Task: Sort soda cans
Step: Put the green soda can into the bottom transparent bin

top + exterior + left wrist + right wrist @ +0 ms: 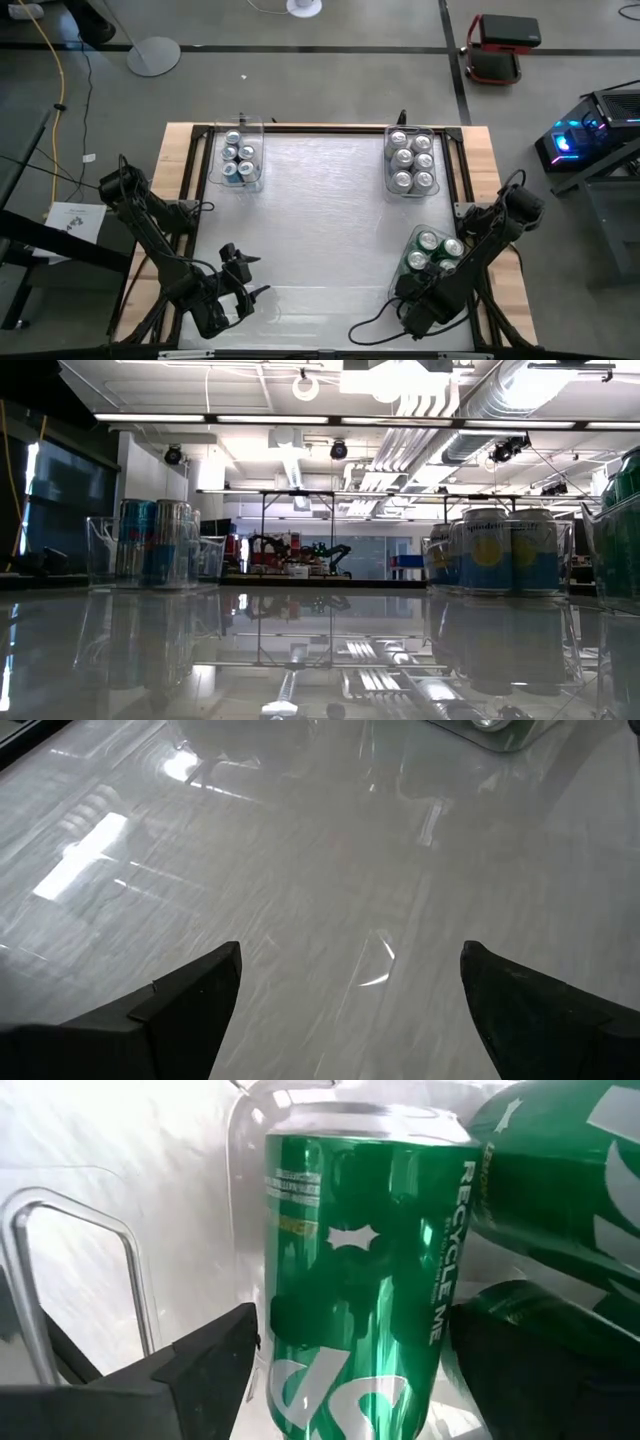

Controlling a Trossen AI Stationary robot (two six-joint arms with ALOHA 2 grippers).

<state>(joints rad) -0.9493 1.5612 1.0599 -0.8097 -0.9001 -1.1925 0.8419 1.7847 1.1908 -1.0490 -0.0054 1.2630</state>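
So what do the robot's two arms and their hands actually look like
Both arms are dark, near-black, built of jointed segments. The left arm ends in the left hand, with two slim prongs when seen from above. A black cable loops off the wrist of the right arm. Up close, the fingers are matte black wedges tapering to blunt tips, as on the right hand. No markings are visible.

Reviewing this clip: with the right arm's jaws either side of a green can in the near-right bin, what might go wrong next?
1. The right gripper stands with jaws apart around the green metal soda can; neighbouring green cans sit close, so withdrawing or shifting sideways might knock them.
2. The clear plastic bin wall lies close beside the jaws; a snag may drag the bin.
3. The left gripper waits open over bare table, posing little risk.
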